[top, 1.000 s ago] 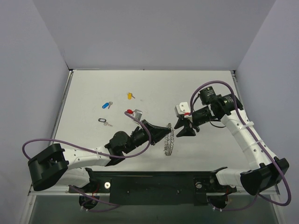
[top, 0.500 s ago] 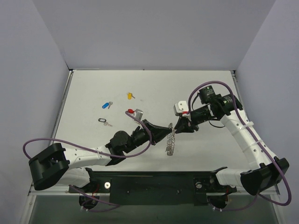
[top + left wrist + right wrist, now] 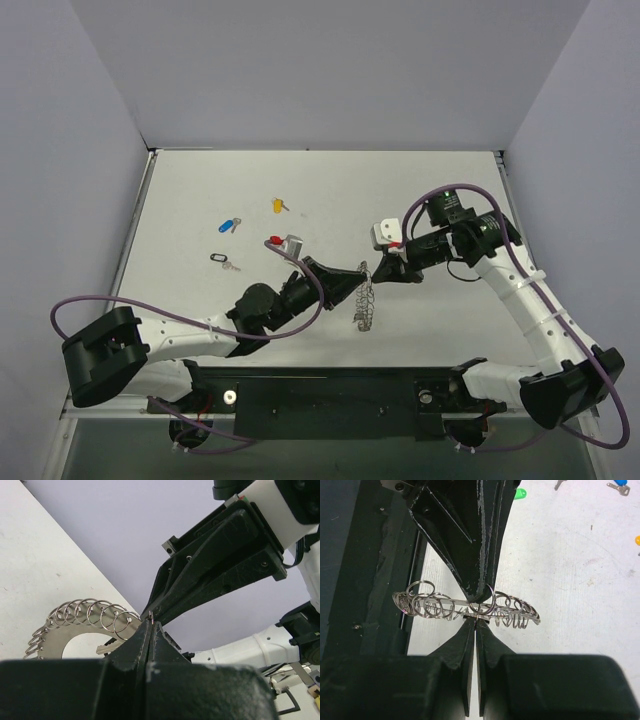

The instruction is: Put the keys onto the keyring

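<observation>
Pinching the keyring (image 3: 85, 617) by one small wire loop at its rim with the left fingers (image 3: 142, 647), shut down to a sliver. Biting the same stretch of rim from the opposite side with the right fingers (image 3: 464, 640), likewise shut, tip against tip. Holding it on edge, upright between the two arms, near the middle of the tabletop (image 3: 440, 190); hard to tell whether hanging clear or resting on its lower rim. Likeliest trouble right at the tips: very little metal caught there, smooth and round, so easy to lose on any twist and to drop flat. Risky also to pull or turn with one arm while clamped by the other: could spring the loop the wrong way, or wrench it out of one grip altogether. No free fingers for the keys, either. Blue key (image 3: 230, 225), yellow key (image 3: 279, 205) and black key (image 3: 222, 259) lying well apart on the far left, green key (image 3: 521, 493) glimpsed beyond the left arm from the right wrist, none of them threaded on yet. Letting go on one side to fetch one would probably mean a swinging or tipping ring, kept up by a single thin pinch. Safer, at a guess, to settle the lower rim firmly on the tabletop before releasing anything.
</observation>
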Robot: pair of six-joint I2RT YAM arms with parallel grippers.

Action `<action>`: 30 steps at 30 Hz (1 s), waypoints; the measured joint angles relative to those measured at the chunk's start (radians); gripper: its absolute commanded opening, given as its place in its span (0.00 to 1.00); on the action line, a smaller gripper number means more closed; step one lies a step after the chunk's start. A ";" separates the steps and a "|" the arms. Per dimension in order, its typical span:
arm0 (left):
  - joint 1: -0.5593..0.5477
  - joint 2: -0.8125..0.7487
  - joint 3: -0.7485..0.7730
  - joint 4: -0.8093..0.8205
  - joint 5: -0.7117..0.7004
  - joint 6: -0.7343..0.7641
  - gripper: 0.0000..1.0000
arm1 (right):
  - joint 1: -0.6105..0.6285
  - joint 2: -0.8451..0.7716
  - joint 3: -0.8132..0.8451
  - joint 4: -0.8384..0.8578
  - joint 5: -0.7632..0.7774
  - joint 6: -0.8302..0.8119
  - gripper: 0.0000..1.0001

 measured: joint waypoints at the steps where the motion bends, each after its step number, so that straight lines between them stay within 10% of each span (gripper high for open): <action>1: -0.006 0.000 -0.003 0.002 -0.017 -0.005 0.00 | 0.004 -0.012 -0.013 0.019 0.006 0.017 0.00; 21: -0.058 0.006 -0.011 0.006 -0.224 -0.009 0.00 | 0.063 -0.075 -0.086 0.198 0.120 0.192 0.00; 30: -0.059 0.033 -0.014 0.039 -0.260 0.001 0.00 | 0.079 -0.081 -0.114 0.190 0.126 0.212 0.23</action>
